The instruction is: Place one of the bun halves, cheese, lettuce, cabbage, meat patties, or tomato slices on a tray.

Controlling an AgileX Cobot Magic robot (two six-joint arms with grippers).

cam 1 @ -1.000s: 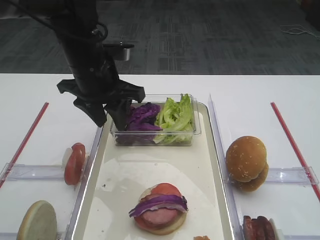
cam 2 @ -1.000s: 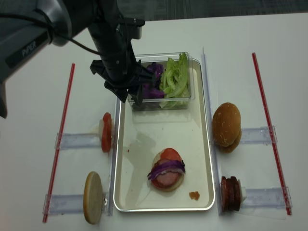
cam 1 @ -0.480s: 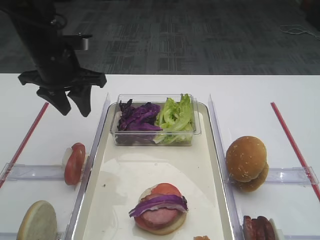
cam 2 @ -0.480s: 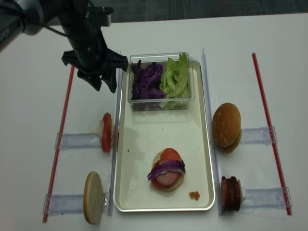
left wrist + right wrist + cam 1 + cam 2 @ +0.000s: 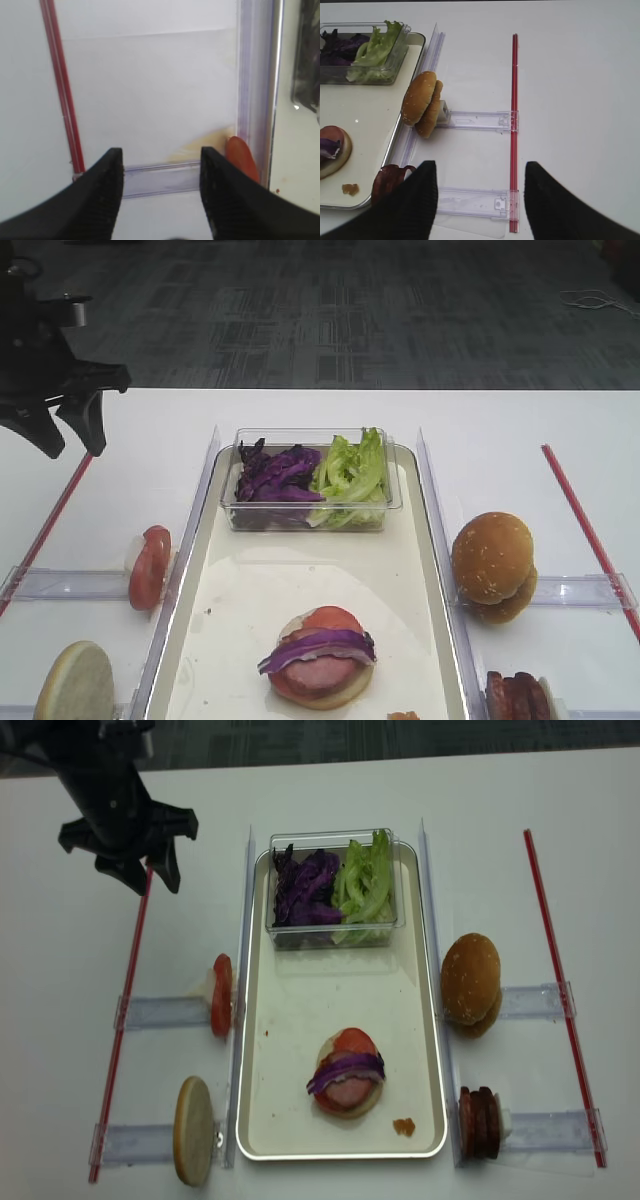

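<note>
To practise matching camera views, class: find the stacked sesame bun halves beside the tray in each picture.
Exterior high: bun halves right of the tray.
Right wrist: bun halves left of centre, just outside the tray.
Left wrist: not in it.
Exterior high (realsense): bun halves right of the tray.
Shared landmark: the tray's right rim.

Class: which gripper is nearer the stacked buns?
Right. The right gripper hovers to the right of the buns, out of the fixed cameras' view, open. The left gripper is across the tray, at the far left edge.
</note>
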